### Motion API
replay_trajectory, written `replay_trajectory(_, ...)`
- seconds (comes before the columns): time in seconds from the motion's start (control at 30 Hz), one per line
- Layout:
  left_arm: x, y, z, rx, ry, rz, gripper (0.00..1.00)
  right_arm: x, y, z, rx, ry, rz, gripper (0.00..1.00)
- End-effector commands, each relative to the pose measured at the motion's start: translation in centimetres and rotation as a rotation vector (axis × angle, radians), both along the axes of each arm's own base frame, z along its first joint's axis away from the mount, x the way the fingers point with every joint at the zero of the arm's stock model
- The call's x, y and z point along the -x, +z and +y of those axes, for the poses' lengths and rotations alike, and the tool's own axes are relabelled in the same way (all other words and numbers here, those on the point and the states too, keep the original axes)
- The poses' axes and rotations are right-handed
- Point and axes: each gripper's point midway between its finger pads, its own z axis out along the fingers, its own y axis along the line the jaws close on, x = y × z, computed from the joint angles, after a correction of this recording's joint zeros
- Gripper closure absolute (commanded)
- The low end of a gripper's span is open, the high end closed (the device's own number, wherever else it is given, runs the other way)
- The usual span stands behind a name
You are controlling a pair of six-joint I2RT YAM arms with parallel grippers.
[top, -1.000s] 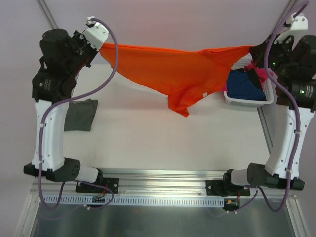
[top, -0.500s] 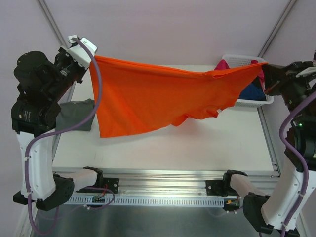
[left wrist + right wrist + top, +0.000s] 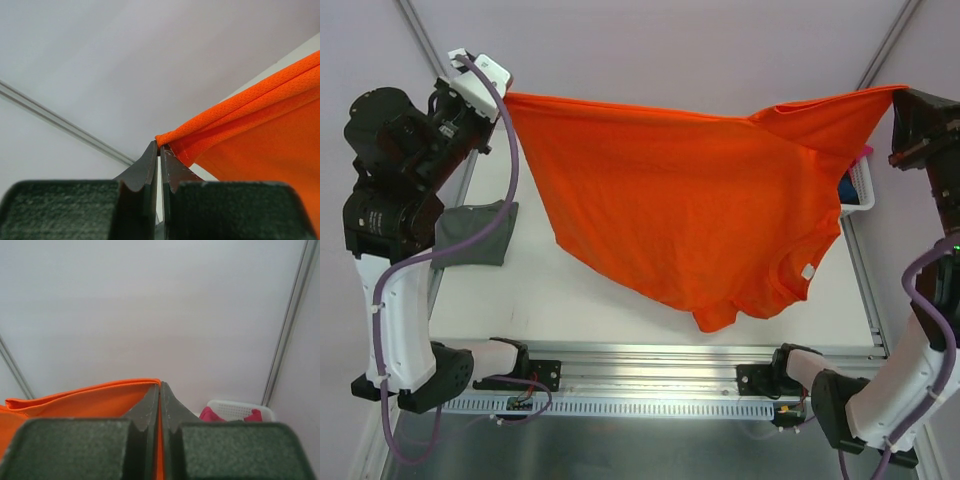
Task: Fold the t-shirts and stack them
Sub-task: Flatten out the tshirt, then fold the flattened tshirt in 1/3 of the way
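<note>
Top view: the orange t-shirt (image 3: 690,200) hangs spread in mid-air across the middle. The left gripper (image 3: 501,99) pinches one corner upper left, and the right gripper (image 3: 902,95) pinches the other upper right. A grey-green t-shirt (image 3: 480,232) lies on the table (image 3: 540,290) at mid-left.

Left wrist: jaws clenched tight on the orange hem.

Right wrist: jaws clamped on the orange edge too, with a white basket (image 3: 235,409) holding a magenta pink t-shirt (image 3: 210,415) lower right.

I'd lower both ends evenly with the hem taut, so it lands flat and clear of the grey-green one.

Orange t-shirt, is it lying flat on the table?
No, the orange t-shirt hangs spread out, its top corners pinched in both arms' jaws.
</note>
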Motion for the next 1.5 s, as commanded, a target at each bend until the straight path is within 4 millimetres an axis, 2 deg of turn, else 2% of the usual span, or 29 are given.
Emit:
replay_trajectory(0.0,-3.0,-3.0,0.2,-0.050,0.040,0.067,1.00,-6.2,-2.2,-1.8,-0.063,-0.019,0.086,1.00)
replay_trajectory(0.03,-3.7,-4.4,0.1,-0.062,0.037,0.105,1.00,-7.9,-3.3,-1.9,-0.090,-0.003,0.122,1.00)
replay_trajectory(0.07,-5.4,-9.6,-0.7,-0.094,0.015,0.231,1.00,-12.1,-8.4,-2.0,-0.118,0.045,0.261,0.99)
replay_trajectory(0.1,-5.6,-9.8,-0.7,-0.096,0.014,0.237,1.00,-12.7,-8.8,-2.1,-0.121,0.047,0.274,0.99)
replay_trajectory(0.17,-6.3,-12.8,-1.1,-0.093,0.008,0.314,1.00,-15.0,-11.9,-2.5,-0.116,0.051,0.345,0.99)
replay_trajectory(0.27,-7.2,-15.6,-1.6,-0.087,-0.002,0.389,1.00,-18.2,-15.7,-2.6,-0.092,0.070,0.445,0.99)
replay_trajectory(0.37,-9.2,-19.9,-1.8,-0.132,0.000,0.493,1.00,-21.9,-20.2,-2.7,-0.093,0.096,0.558,1.00)
replay_trajectory(0.4,-10.3,-22.1,-2.1,-0.151,-0.008,0.545,1.00,-22.7,-21.0,-2.2,-0.088,0.117,0.580,0.99)
replay_trajectory(0.43,-11.0,-23.4,-2.2,-0.161,-0.010,0.574,1.00,-23.8,-22.1,-2.1,-0.091,0.121,0.607,0.99)
replay_trajectory(0.47,-11.6,-24.3,-2.3,-0.171,-0.016,0.596,1.00,-25.6,-24.2,-2.1,-0.099,0.132,0.656,1.00)
replay_trajectory(0.5,-13.0,-26.5,-2.5,-0.175,-0.017,0.647,1.00,-26.6,-25.5,-1.3,-0.089,0.154,0.688,0.99)
replay_trajectory(0.53,-13.7,-27.2,-2.7,-0.166,-0.025,0.664,1.00,-27.6,-25.1,-1.1,-0.072,0.155,0.675,0.99)
replay_trajectory(0.57,-14.7,-26.9,-2.9,-0.154,-0.025,0.656,1.00,-29.4,-27.4,-0.9,-0.067,0.163,0.723,0.99)
replay_trajectory(0.6,-16.3,-28.9,-2.8,-0.157,-0.016,0.695,1.00,-30.3,-27.8,-0.1,-0.057,0.178,0.725,1.00)
replay_trajectory(0.63,-17.2,-29.5,-2.7,-0.157,-0.005,0.709,1.00,-31.2,-27.0,0.2,-0.046,0.175,0.701,0.99)
replay_trajectory(0.67,-18.4,-29.0,-2.6,-0.152,0.006,0.691,1.00,-32.2,-27.7,0.5,-0.045,0.181,0.713,1.00)
replay_trajectory(0.7,-19.7,-31.2,-2.3,-0.161,0.019,0.733,1.00,-33.7,-29.7,1.3,-0.044,0.198,0.749,1.00)
replay_trajectory(0.77,-21.3,-31.6,-1.4,-0.155,0.047,0.733,1.00,-35.1,-30.7,2.4,-0.033,0.210,0.758,0.99)
replay_trajectory(0.8,-21.9,-33.2,-1.2,-0.160,0.054,0.762,1.00,-36.0,-32.7,2.8,-0.031,0.221,0.789,0.99)
replay_trajectory(0.87,-22.8,-34.6,-0.2,-0.164,0.074,0.786,1.00,-36.6,-34.3,3.8,-0.021,0.238,0.815,1.00)
replay_trajectory(0.9,-23.1,-34.9,0.1,-0.164,0.083,0.791,1.00,-37.3,-35.9,4.0,-0.017,0.241,0.839,0.99)
replay_trajectory(1.0,-24.1,-36.1,1.6,-0.154,0.122,0.808,1.00,-38.5,-37.9,4.2,-0.007,0.237,0.859,1.00)
replay_trajectory(1.03,-24.4,-36.3,1.8,-0.150,0.130,0.811,1.00,-39.1,-39.6,4.0,-0.005,0.230,0.886,0.99)
replay_trajectory(1.07,-24.9,-36.8,2.2,-0.149,0.139,0.816,1.00,-39.4,-40.0,4.0,0.000,0.228,0.888,1.00)
replay_trajectory(1.1,-25.1,-37.0,2.4,-0.151,0.147,0.818,1.00,-39.7,-40.1,5.0,0.010,0.243,0.882,0.99)
replay_trajectory(1.13,-25.3,-37.2,2.5,-0.151,0.150,0.818,1.00,-40.0,-41.1,5.1,0.018,0.241,0.895,0.99)
replay_trajectory(1.3,-26.5,-37.9,2.3,-0.138,0.148,0.819,1.00,-40.5,-42.4,5.5,0.030,0.245,0.907,0.99)
replay_trajectory(1.4,-26.4,-38.1,1.9,-0.130,0.132,0.825,1.00,-40.4,-42.1,5.8,0.021,0.258,0.904,1.00)
replay_trajectory(1.47,-25.9,-38.2,1.7,-0.127,0.123,0.835,1.00,-40.5,-41.1,6.0,0.004,0.260,0.884,0.99)
